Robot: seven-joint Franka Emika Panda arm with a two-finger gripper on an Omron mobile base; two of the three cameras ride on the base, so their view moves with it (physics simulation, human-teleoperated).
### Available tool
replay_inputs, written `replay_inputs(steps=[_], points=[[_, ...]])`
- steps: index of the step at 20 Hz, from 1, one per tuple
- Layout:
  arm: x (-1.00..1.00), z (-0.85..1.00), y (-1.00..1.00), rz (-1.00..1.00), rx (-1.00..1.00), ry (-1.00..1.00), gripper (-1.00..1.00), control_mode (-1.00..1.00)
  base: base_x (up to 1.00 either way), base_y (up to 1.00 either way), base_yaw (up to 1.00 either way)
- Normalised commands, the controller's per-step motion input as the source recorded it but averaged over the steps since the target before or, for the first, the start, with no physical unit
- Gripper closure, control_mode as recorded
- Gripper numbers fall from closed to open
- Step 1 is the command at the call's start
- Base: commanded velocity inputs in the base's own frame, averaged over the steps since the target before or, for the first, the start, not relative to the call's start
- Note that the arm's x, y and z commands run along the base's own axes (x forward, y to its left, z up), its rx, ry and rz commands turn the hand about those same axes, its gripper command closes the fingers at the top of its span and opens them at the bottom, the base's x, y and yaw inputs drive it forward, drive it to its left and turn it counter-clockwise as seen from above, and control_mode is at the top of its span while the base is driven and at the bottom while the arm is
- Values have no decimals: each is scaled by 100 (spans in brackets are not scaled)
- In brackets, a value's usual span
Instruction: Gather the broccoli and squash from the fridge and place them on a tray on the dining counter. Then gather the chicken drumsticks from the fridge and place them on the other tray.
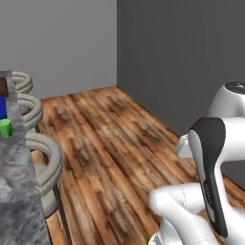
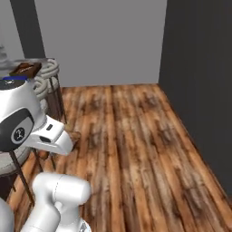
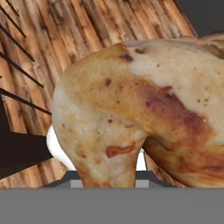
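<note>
Gripper (image 3: 107, 181) pinched on one chicken drumstick (image 3: 144, 113), held close to the hand cam above the wood floor (image 3: 65, 39); fingertips mostly hidden behind the meat. Drumstick: lumpy, rounded, tan skin w/ orange-brown scorch patches, small dark specks. Floor: brown planks, streaky grain, runs to grey walls. Dining counter (image 1: 16, 191), grey marbled stone, at left edge of left base view; on it 1 green cup (image 1: 5, 127) and a sliver of the blue tray (image 1: 3, 106) just behind the cup. 3 stools w/ curved grey ring backs (image 1: 48, 162) beside the counter. Right base view: dark brown wooden tray (image 2: 25, 69) at the counter's far end.
</note>
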Motion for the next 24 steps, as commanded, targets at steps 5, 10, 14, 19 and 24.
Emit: replay_inputs(steps=[5,10,14,19,24], points=[[0,0,0,0,0,0,100,100,100,-45,24],[0,0,0,0,0,0,100,100,100,-32,34],[0,0,0,0,0,0,100,100,99,-36,35],[0,0,0,0,0,0,100,100,87,-46,35],[0,0,0,0,0,0,100,100,81,-50,35]])
